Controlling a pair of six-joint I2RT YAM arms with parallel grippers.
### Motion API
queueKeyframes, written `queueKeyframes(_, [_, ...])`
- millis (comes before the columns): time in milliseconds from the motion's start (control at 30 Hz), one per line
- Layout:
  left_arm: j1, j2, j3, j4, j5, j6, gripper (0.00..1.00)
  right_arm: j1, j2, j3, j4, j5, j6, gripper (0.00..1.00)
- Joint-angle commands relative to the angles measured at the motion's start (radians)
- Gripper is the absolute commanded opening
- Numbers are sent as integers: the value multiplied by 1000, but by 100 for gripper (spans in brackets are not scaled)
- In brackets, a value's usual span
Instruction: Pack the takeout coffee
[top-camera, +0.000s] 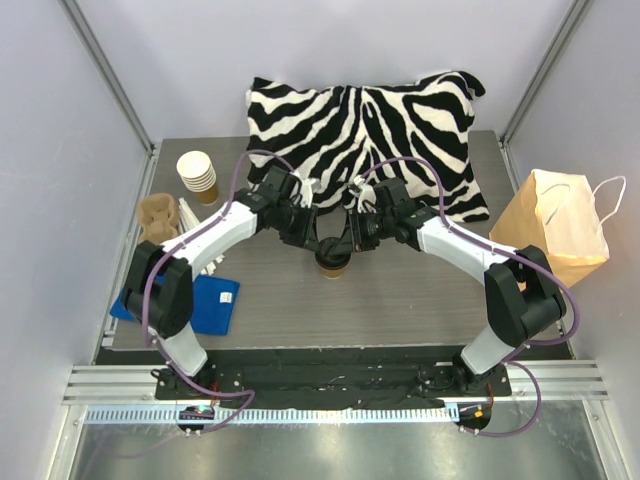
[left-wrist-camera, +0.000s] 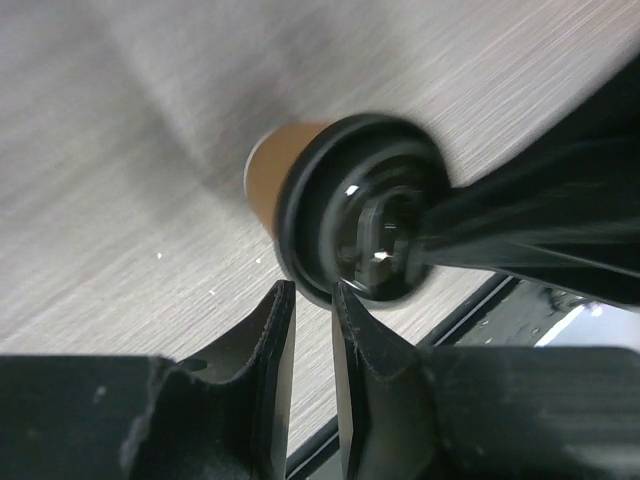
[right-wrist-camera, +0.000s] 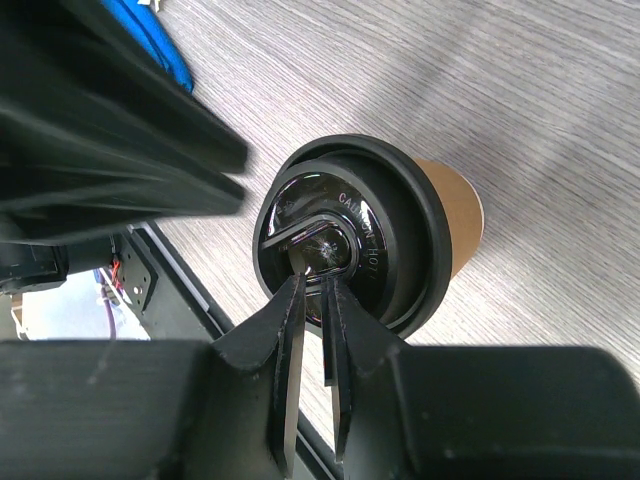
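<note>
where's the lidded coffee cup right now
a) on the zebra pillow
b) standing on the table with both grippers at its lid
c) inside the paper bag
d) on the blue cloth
b: the lidded coffee cup stands on the bare table, with the left gripper and right gripper at its black lid, and the paper bag sits off to the right.

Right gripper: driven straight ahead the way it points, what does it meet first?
The black lid of the takeout coffee; the right gripper looks right at its centre, though depth is unclear.
</note>
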Motion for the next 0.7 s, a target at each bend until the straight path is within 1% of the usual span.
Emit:
queueKeyframes(0, [-7,58,-55,28,-11,13,24,1,17,-3,-31,36,-36,21])
queueKeyframes(100, [-1,72,-37,-3,-31,33,24,2,17,-8,-33,38,-39,21])
queueKeyframes(233, [14,35,1,-13,-16,33,24,2,9,-12,-34,36,-45,21])
queueKeyframes(333, [16,-11,38,-26,7,39,28,1,-4,0,-40,33,-66,22])
queueKeyframes(400, [16,-55,49,-18,31,43,33,-1,-12,21,-43,16,-80,23])
queueKeyframes(500, [19,-97,51,-3,53,36,40,1,-24,74,-51,-22,-100,27])
queueKeyframes(600, [26,-141,51,-1,59,36,46,1,-33,136,-65,-62,-109,35])
queueKeyframes(667, [39,-166,51,-9,76,36,52,1,-46,175,-77,-72,-117,43])
